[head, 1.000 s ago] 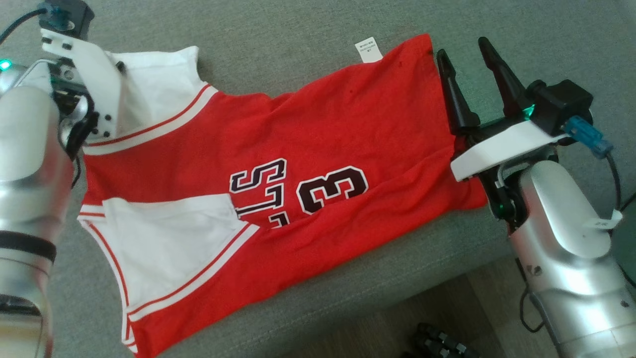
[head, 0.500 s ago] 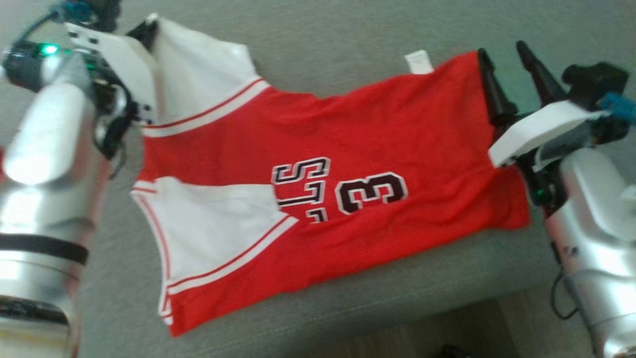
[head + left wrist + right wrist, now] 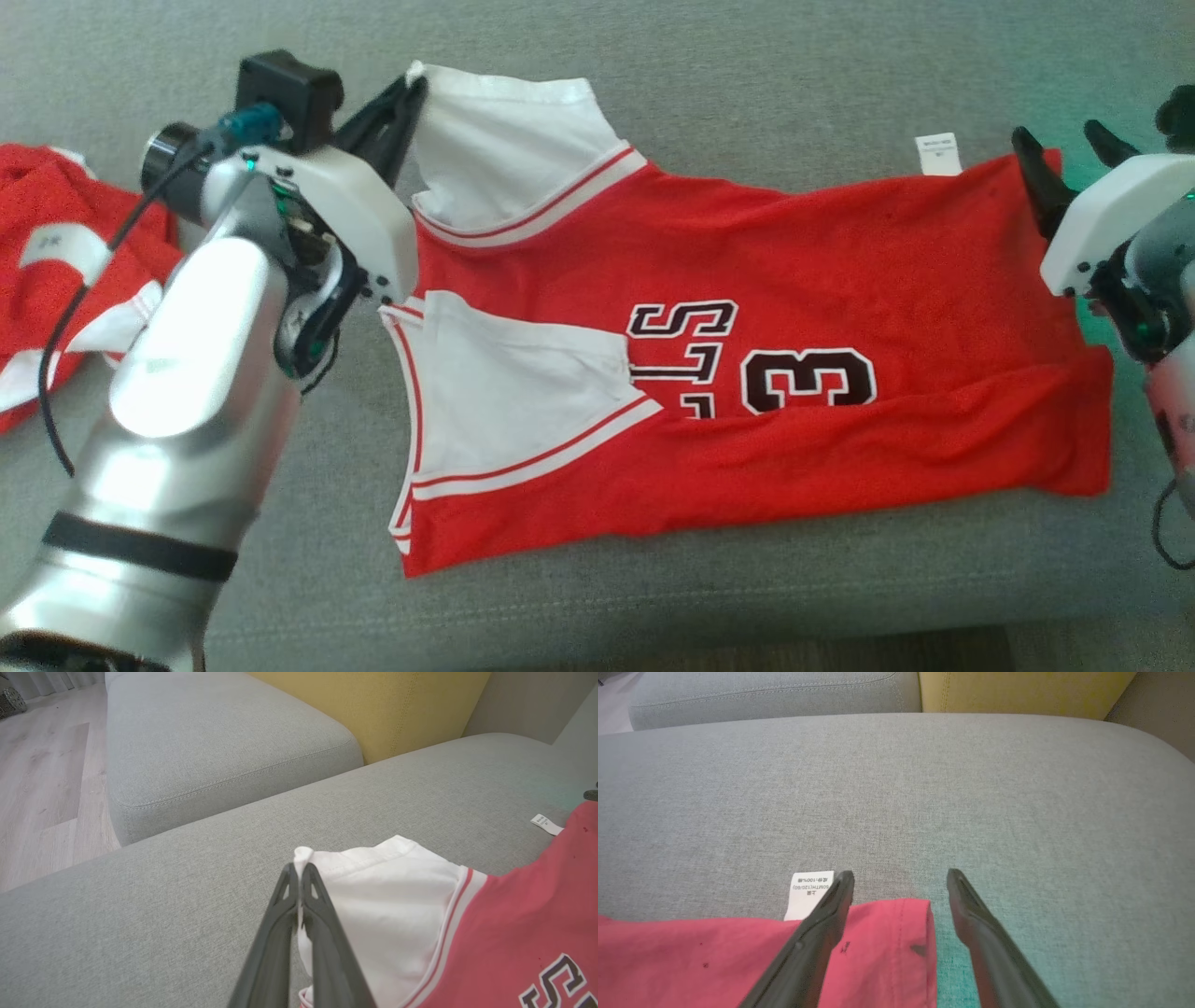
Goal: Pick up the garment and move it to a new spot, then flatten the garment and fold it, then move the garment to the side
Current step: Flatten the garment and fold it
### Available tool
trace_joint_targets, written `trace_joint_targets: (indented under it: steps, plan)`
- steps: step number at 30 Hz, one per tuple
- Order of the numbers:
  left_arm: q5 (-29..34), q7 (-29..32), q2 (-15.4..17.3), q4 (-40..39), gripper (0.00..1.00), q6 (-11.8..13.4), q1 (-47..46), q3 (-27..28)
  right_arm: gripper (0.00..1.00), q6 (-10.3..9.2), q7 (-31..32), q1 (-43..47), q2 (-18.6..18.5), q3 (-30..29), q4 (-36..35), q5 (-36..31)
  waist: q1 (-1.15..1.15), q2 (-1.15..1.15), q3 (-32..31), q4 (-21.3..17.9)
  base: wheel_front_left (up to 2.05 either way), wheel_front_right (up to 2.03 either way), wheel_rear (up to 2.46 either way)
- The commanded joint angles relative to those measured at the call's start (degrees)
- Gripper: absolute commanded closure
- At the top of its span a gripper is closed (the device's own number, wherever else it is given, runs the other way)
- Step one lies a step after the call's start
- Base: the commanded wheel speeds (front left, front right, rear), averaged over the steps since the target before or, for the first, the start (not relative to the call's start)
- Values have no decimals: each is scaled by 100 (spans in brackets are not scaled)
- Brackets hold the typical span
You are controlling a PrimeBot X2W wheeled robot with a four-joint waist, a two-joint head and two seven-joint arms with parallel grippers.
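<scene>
Grey sofa (image 3: 747, 75), jersey (image 3: 840, 243) stretched left-right, top leftward

The left gripper (image 3: 299, 870), two dark fingers pressed together, pinches the white sleeve corner of the red basketball jersey (image 3: 514, 933). It lies on a grey fabric sofa (image 3: 187, 872); a yellow cushion (image 3: 387, 704) stands behind.

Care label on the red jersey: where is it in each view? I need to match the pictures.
Head view: care label upper right, at the far edge of the red jersey, just left of the right gripper.
Left wrist view: care label near the right edge, lying on the grey cushion.
Right wrist view: care label lower centre-left, beside one fingertip.
Shared landmark: the jersey's red corner next to it.
</scene>
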Motion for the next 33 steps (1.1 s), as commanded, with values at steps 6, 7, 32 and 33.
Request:
trace_joint_targets:
  steps: [6,7,32,33]
  plan:
    - [-51,79,235,-586,100,102,53,120,0,-5,195,-273,-155,199,418,210,0,0,33,62,0,0,0]
    - [-52,96,252,-633,100,107,73,111,0,-5,199,-297,-161,225,488,223,0,0,42,63,0,0,0]
    - [-116,290,374,-995,100,263,135,8,100,-5,-186,-625,-237,1025,1115,950,0,0,158,135,0,0,0]
    - [-123,287,374,-982,100,272,132,11,100,-5,-256,-638,-262,1057,1138,948,0,0,155,136,0,0,0]
